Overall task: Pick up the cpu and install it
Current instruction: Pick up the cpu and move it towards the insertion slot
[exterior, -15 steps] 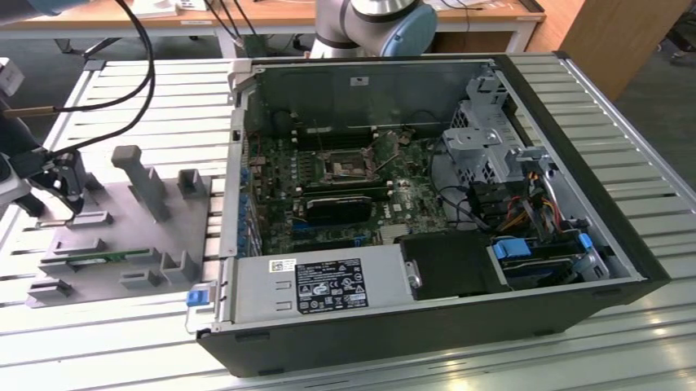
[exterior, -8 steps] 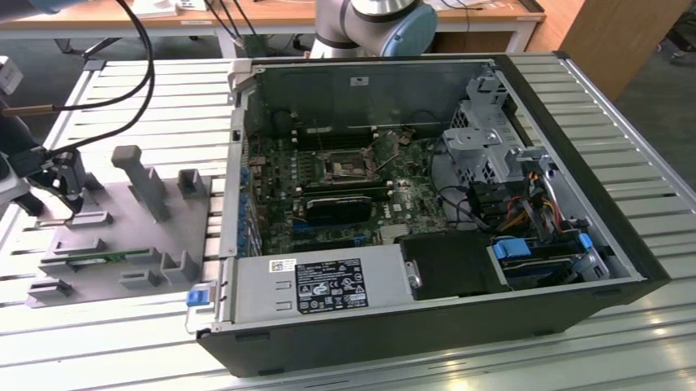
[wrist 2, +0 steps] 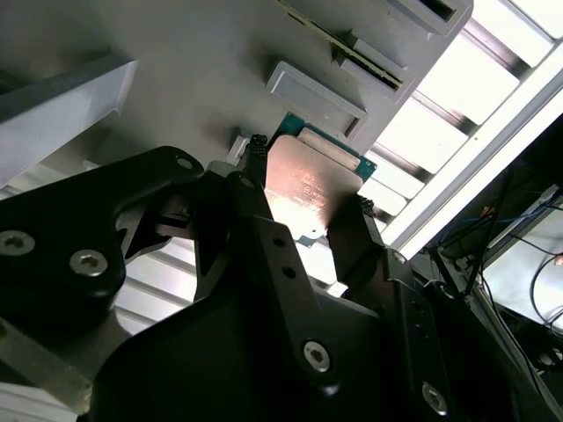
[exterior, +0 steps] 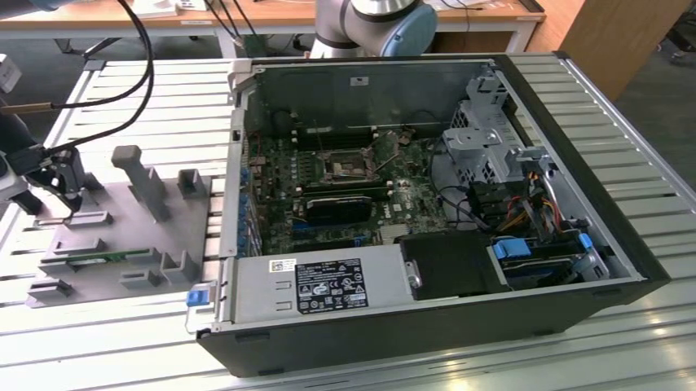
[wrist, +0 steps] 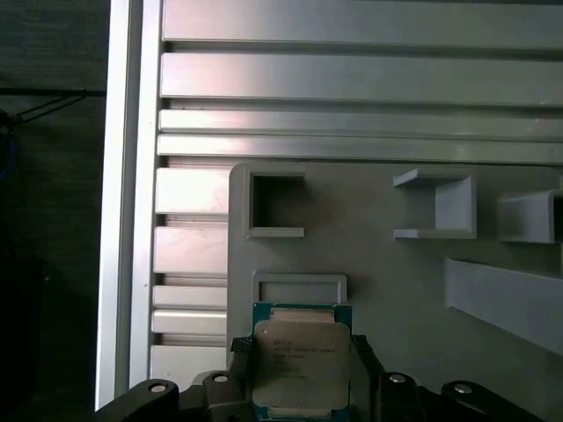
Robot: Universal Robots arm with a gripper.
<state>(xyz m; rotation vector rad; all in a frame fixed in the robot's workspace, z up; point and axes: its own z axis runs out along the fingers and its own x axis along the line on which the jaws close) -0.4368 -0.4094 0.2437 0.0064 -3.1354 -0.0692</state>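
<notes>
In the exterior view I see the big table [exterior: 109, 342] with the open computer case [exterior: 435, 342] on it. The grey tray [exterior: 130, 228] lies at 9 o'clock from the case. My gripper [exterior: 68, 186] is at the tray's 9 o'clock edge. Its jaws are closed snug on two sides of the cpu [wrist: 299, 365], close over the tray.
</notes>
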